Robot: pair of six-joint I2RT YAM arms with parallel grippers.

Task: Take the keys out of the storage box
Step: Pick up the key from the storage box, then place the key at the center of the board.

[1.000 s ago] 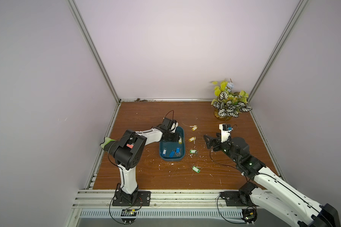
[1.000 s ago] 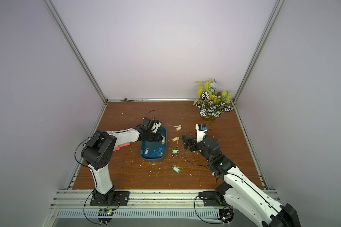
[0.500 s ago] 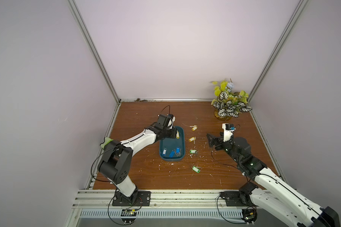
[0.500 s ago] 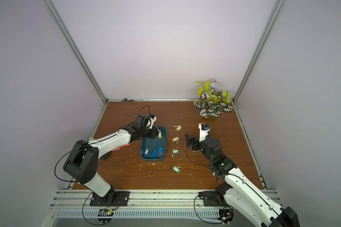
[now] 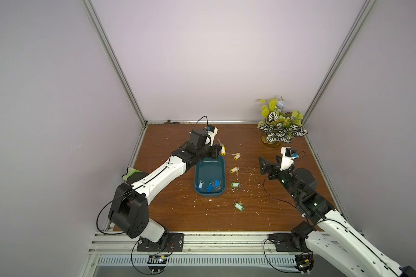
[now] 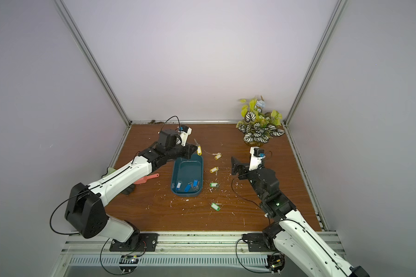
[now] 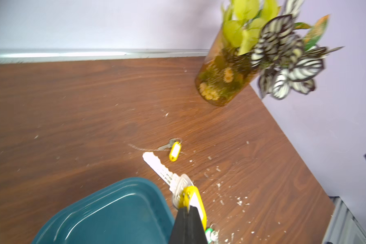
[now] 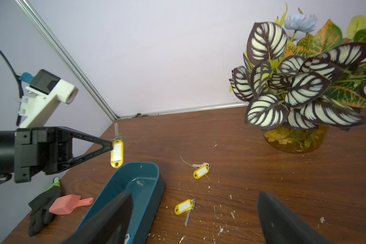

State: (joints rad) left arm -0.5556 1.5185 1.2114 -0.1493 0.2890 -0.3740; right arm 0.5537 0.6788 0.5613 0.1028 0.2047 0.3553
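The left gripper (image 8: 111, 145) is pinching a yellow-tagged key (image 8: 117, 155) by its tag, which is hanging lengthwise just above the storage box's (image 5: 195, 177) far end, while the wide-open right gripper (image 5: 270, 163) is waiting well apart, empty.

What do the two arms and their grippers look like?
The left arm and right arm have white shells and black joints. The left gripper and right gripper have black triangular fingers. Each wrist carries a white camera mount with a blue plug; thin black cables loop alongside.
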